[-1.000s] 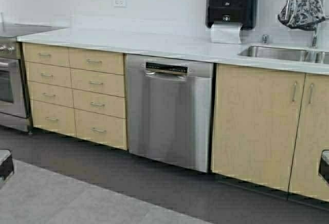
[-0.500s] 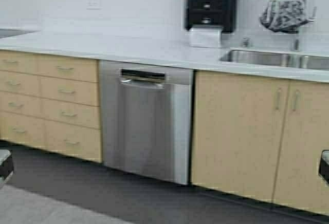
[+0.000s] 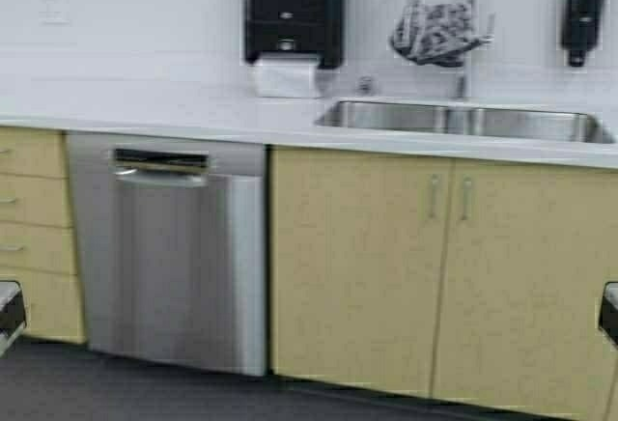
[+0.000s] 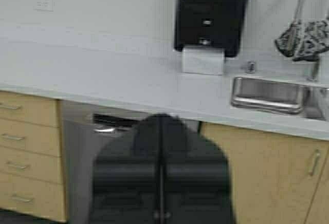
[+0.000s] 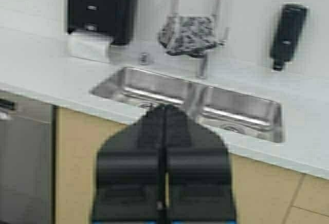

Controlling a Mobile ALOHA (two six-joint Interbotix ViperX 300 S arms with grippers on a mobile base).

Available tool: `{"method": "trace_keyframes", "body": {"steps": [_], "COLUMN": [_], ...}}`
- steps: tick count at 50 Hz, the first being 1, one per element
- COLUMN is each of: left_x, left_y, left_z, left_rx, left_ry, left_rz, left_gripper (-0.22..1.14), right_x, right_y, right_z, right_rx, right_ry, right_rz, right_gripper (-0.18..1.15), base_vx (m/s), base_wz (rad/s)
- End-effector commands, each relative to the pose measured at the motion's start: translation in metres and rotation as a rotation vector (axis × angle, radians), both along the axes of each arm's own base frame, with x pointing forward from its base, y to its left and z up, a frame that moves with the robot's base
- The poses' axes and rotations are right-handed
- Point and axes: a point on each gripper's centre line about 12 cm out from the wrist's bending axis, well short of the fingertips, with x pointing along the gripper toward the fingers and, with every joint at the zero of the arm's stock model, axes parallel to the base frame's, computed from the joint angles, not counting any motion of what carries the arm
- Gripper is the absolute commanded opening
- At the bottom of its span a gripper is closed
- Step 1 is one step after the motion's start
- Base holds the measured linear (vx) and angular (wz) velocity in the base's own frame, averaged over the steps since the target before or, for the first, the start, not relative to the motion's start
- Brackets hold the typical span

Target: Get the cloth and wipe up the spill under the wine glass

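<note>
The floral black-and-grey cloth hangs over the tall faucet above the sink. It also shows in the left wrist view and in the right wrist view. No wine glass and no spill are in view. My left gripper is shut and empty, held low in front of the dishwasher. My right gripper is shut and empty, held low in front of the sink cabinet. In the high view only the arms' edges show: the left arm and the right arm.
A white countertop runs over yellow drawers, a steel dishwasher and cabinet doors. A black paper-towel dispenser with white paper hangs on the wall. A black soap dispenser hangs right of the faucet.
The robot has driven to the right and closer to the counter: the whole scene has shifted left, the stove has left the view, the soap dispenser has come in. Both grippers stay shut.
</note>
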Motion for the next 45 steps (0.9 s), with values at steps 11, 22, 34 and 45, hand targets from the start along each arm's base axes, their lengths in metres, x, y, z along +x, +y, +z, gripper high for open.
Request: {"method": "trace_keyframes", "body": {"steps": [11, 22, 34, 45], "left_x": [0.001, 0.006, 0.009, 0.009], "left_y": [0.0, 0.0, 0.0, 0.0], "left_z": [0.004, 0.0, 0.0, 0.002], "left_rx": [0.001, 0.021, 0.015, 0.014], "left_ry": [-0.012, -0.005, -0.005, -0.014], "left_rz": [-0.001, 0.002, 0.002, 0.002], "left_gripper": [0.02, 0.02, 0.02, 0.02], "right_x": [0.001, 0.008, 0.013, 0.013], "right_y": [0.0, 0.004, 0.004, 0.005], "right_z": [0.008, 0.015, 0.012, 0.011], "right_rx": [0.007, 0.022, 0.051, 0.049], "right_ry": [-0.024, -0.051, -0.035, -0.033], "right_rz": [0.003, 0.025, 0.03, 0.031], "right_gripper": [0.06, 0.06, 0.06, 0.06], "base_vx": [0.26, 0.26, 0.27, 0.31], "base_wz": [-0.24, -0.17, -0.06, 0.02]}}
